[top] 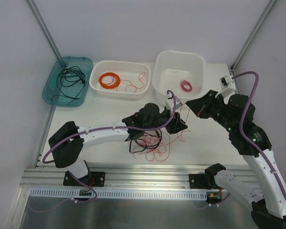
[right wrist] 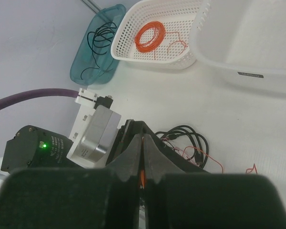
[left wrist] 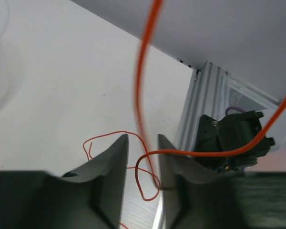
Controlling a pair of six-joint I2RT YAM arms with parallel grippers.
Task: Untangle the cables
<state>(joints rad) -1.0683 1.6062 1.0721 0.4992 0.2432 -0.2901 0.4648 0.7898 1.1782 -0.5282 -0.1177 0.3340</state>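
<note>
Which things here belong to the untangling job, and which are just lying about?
Job: tangle of cables; right gripper, shut on an orange strand; left gripper, jaws apart around orange wire.
Lying about: teal tray with black cable; white basket with orange coil; white tub with pink coil.

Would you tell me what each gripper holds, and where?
The right gripper pinches an orange strand of the cables, along its length; the left gripper holds nothing.

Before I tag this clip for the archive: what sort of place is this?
Probably a robot lab workcell: left arm and right arm on an aluminium rail, white walls, sorting tray, basket, tub.
</note>
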